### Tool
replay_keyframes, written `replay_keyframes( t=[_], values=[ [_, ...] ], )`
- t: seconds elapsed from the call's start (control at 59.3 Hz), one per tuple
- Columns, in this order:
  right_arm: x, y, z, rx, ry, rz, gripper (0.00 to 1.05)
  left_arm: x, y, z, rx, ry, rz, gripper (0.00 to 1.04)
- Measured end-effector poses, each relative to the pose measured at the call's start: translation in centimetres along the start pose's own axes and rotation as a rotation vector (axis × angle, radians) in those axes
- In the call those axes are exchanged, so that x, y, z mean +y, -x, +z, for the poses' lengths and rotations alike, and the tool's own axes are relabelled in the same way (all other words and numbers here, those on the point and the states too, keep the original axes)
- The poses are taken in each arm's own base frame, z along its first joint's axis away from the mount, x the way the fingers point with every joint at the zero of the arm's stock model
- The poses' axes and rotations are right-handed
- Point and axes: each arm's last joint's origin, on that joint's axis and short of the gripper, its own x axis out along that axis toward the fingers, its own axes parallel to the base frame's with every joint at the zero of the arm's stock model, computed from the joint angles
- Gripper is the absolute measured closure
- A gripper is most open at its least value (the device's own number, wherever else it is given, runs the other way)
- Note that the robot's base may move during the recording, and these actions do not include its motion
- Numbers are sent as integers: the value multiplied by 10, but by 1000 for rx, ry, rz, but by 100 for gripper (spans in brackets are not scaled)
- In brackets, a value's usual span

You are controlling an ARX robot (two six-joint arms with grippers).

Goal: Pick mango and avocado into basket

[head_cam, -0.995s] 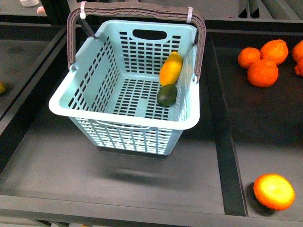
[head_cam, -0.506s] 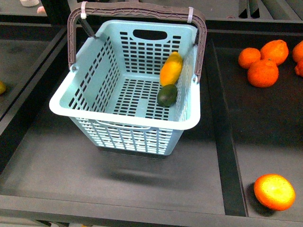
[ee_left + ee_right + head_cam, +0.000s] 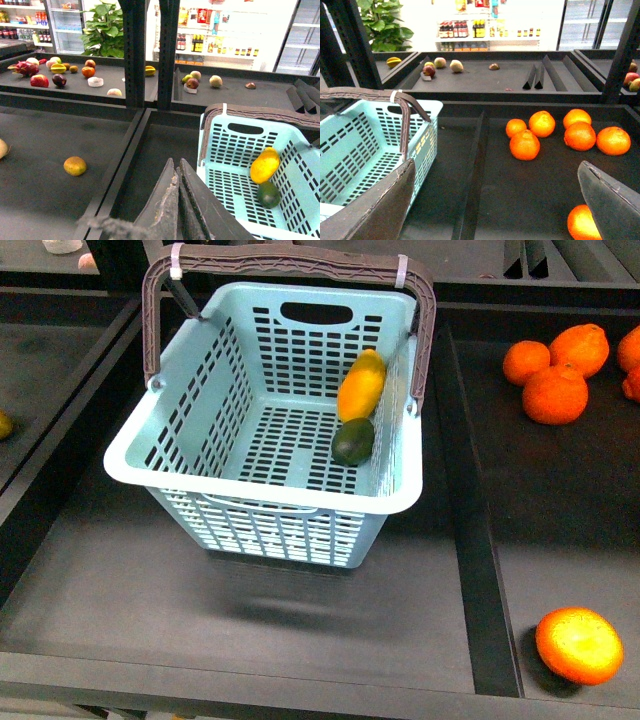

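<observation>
The left tool (image 3: 176, 200) has its two dark fingers pressed together and holds nothing. The right tool (image 3: 495, 200) is spread wide and is empty too. Neither tool shows in the front view.

The basket (image 3: 150, 455) sits between the two arms, on a dark shelf tray. From the left tool it is just off to the right side. From the right tool it is off to the left side.

Both fruits already lie inside, against the basket's right wall. The mango (image 3: 361, 384) is long, smooth and yellow-orange, and its long side runs from the near rim toward the far rim. The avocado (image 3: 352, 441) is small, dark green and egg-shaped. It touches the mango's near end.

The job looks done, I think. Oranges (image 3: 555, 393) lie on the next tray, most of them close together.
</observation>
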Motion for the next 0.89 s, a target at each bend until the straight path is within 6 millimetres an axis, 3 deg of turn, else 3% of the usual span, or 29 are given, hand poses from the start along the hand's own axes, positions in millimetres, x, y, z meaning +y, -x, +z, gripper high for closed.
replay_keyframes(
  t=[0.658,0.894],
  values=[
    [0,0,0,0,0,0,9,0,20,-3,4,1,0,102],
    [0,0,0,0,0,0,9,0,20,-3,5,0,0,54]
  ],
)
